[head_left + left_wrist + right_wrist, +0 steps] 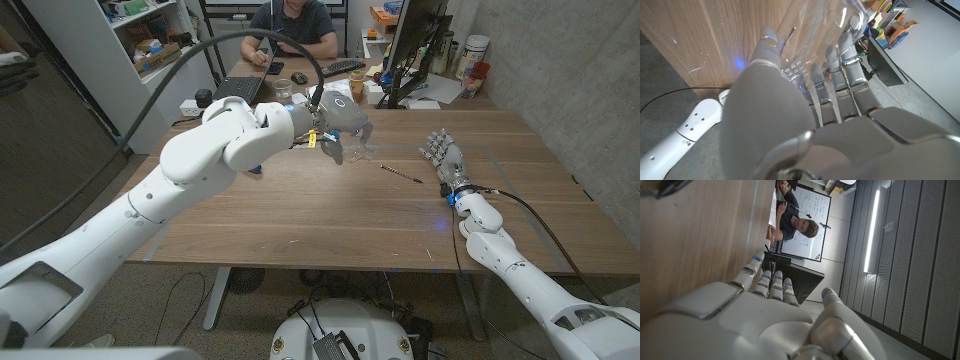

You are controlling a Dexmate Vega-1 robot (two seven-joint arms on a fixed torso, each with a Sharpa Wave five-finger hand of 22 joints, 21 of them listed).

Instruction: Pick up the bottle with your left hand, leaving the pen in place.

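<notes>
In the head view my left hand [340, 122] reaches over the middle of the wooden table [300, 215] and grips a clear plastic bottle [358, 152]. In the left wrist view its fingers [840, 65] wrap around the see-through bottle [810, 30]. I cannot tell whether the bottle stands on the table or hangs above it. The thin dark pen [401, 174] lies on the table just right of the bottle, apart from both hands. My right hand [441, 155] stands at the right with fingers apart and holds nothing; it shows the same way in the right wrist view [765, 310].
A second desk adjoins the far edge with a monitor [412, 40], a keyboard [343, 67], cups and jars. A person [292, 30] sits behind it. A shelf unit [150, 50] stands at the back left. A grey wall runs along the right.
</notes>
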